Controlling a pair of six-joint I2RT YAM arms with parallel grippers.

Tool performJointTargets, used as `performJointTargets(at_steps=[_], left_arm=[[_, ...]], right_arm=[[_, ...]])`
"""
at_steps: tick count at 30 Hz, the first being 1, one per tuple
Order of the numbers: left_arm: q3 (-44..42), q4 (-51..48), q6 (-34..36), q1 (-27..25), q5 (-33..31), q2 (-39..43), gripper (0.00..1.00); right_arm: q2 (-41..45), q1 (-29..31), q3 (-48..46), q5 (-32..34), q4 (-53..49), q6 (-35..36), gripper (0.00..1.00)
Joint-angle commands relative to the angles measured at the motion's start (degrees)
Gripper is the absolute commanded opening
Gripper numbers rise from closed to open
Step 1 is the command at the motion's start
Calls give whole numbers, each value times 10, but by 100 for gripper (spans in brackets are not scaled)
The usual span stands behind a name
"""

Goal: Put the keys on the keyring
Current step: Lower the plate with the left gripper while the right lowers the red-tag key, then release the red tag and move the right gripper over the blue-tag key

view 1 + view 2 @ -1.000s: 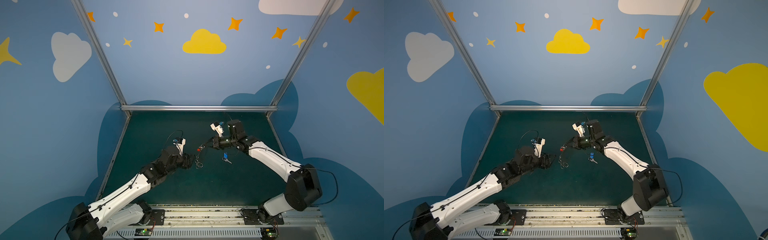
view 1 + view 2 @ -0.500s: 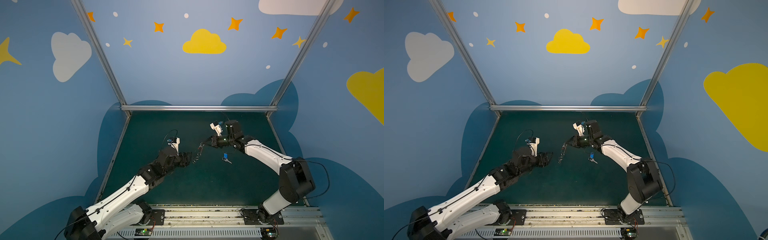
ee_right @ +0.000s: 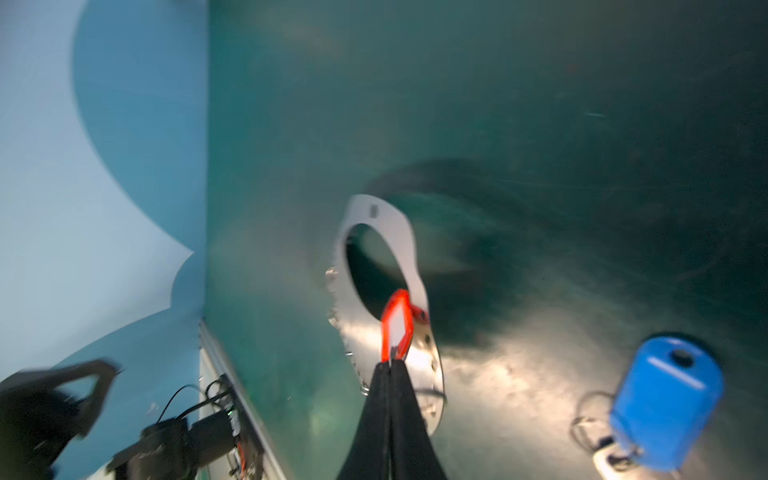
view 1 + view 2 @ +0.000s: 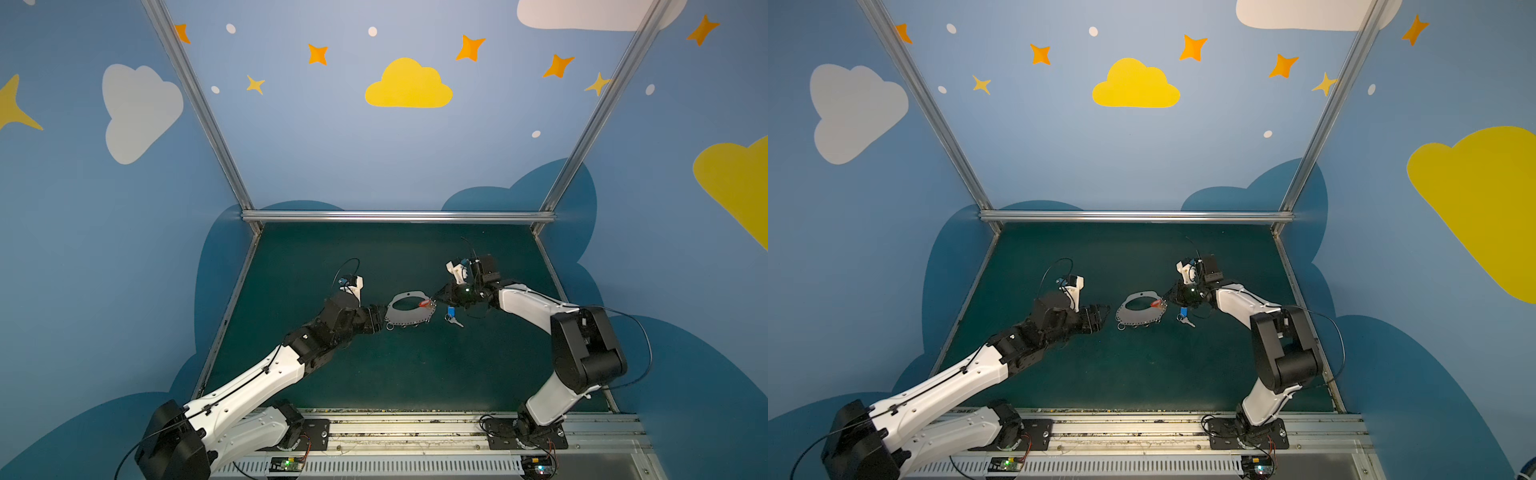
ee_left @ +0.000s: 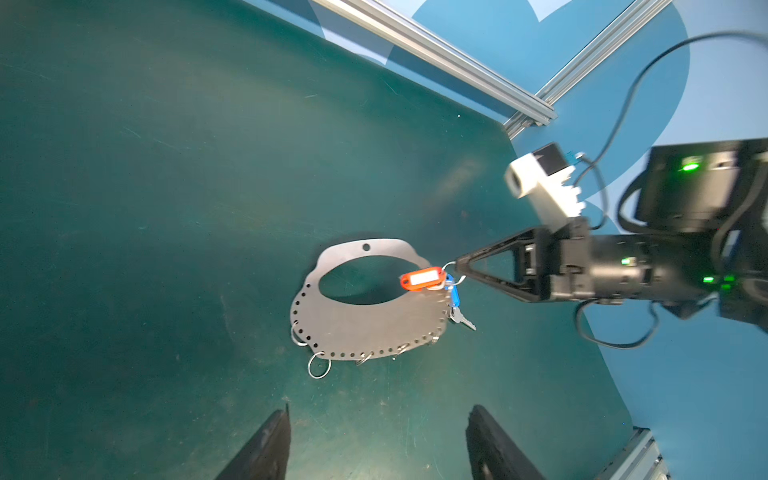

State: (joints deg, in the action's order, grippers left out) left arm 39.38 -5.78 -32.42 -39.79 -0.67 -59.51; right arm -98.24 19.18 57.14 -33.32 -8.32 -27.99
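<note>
The keyring is a grey oval plate with wire rings along its near edge, at mid-mat. In the right wrist view the keyring faces up, and its shadow falls apart from it, so it seems partly raised. The red-tagged key lies over the plate's right rim. My right gripper is shut on the small ring at that tag's end. The blue-tagged key lies on the mat just right of the plate. My left gripper stands open and empty, just left of the plate.
The green mat is bounded by an aluminium rail at the back and by slanted rails at both sides. Blue painted walls rise behind them. Both arm bases sit on the front rail.
The keyring has swung from hanging edge-on between the grippers to facing up. My left gripper has opened wider and drawn back to the left. The right gripper stays shut.
</note>
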Motion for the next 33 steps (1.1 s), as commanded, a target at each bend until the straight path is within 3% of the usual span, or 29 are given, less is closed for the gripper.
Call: performJointTargets(at_steps=[1, 5, 10, 12, 18, 22, 27, 33], left_arm=[[-4, 11, -11, 2, 1, 1, 68], [-4, 12, -14, 2, 0, 3, 69], [-9, 22, -27, 2, -3, -5, 70], [-7, 25, -30, 2, -3, -17, 71], [4, 38, -39, 2, 7, -49, 71], [12, 39, -46, 2, 15, -62, 71], [14, 38, -50, 2, 20, -69, 71], [11, 38, -58, 2, 20, -68, 71]], right_arm=[[-37, -8, 35, 24, 9, 11, 6], [-51, -22, 61, 63, -30, 27, 26], [-3, -30, 69, 159, -127, 58, 36], [25, -28, 61, 192, -157, 66, 38], [68, -7, 16, 210, -176, 71, 41], [76, 34, -9, 247, -172, 61, 42], [73, 74, -39, 294, -151, 58, 56], [53, 95, -54, 322, -134, 75, 57]])
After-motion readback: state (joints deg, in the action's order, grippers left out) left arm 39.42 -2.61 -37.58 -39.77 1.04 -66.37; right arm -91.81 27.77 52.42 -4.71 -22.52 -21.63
